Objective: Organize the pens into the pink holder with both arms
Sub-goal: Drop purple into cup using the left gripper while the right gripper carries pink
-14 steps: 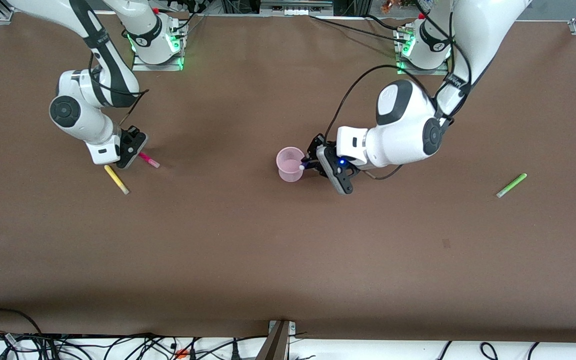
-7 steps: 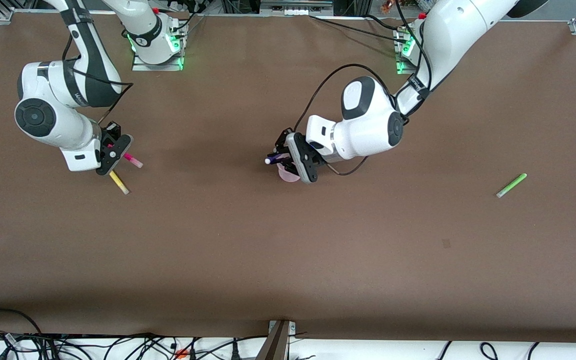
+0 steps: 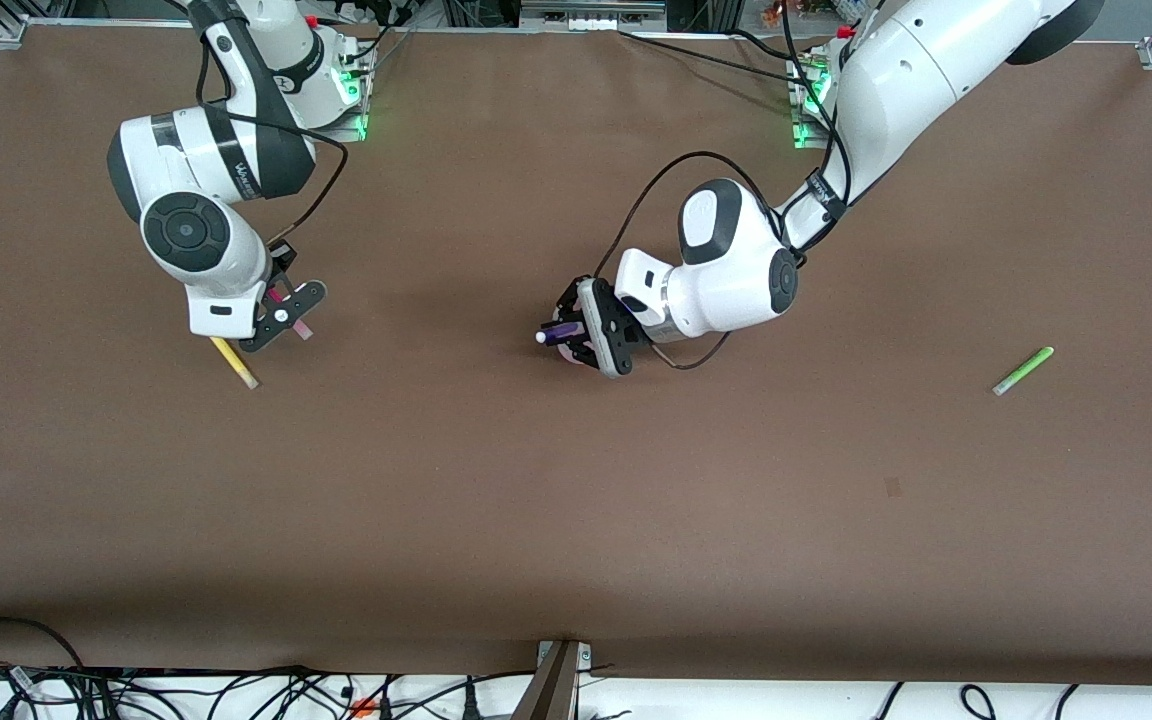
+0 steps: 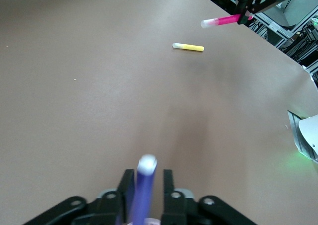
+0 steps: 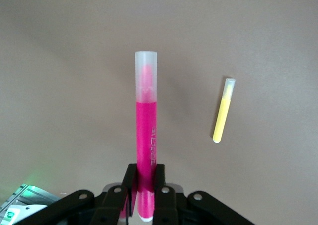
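Observation:
My left gripper (image 3: 576, 335) is over the pink holder (image 3: 564, 349), which shows only as a sliver under it. The dark purple pen (image 3: 558, 331) is tilted between its fingers with its pale tip sticking out. In the left wrist view (image 4: 149, 178) the purple pen (image 4: 145, 190) is blurred and there is a gap to one finger. My right gripper (image 3: 281, 308) is shut on the magenta pen (image 5: 146, 130) and holds it above the table beside the yellow pen (image 3: 233, 362). The light green pen (image 3: 1023, 370) lies toward the left arm's end.
The yellow pen also shows in the right wrist view (image 5: 222, 111) and the left wrist view (image 4: 189, 47), which also shows the magenta pen (image 4: 223, 20) in my right gripper (image 4: 246, 14). Cables hang along the table's front edge (image 3: 576, 665).
My right gripper has lifted the magenta pen off the table. My left gripper has carried the purple pen over the pink holder, covering it.

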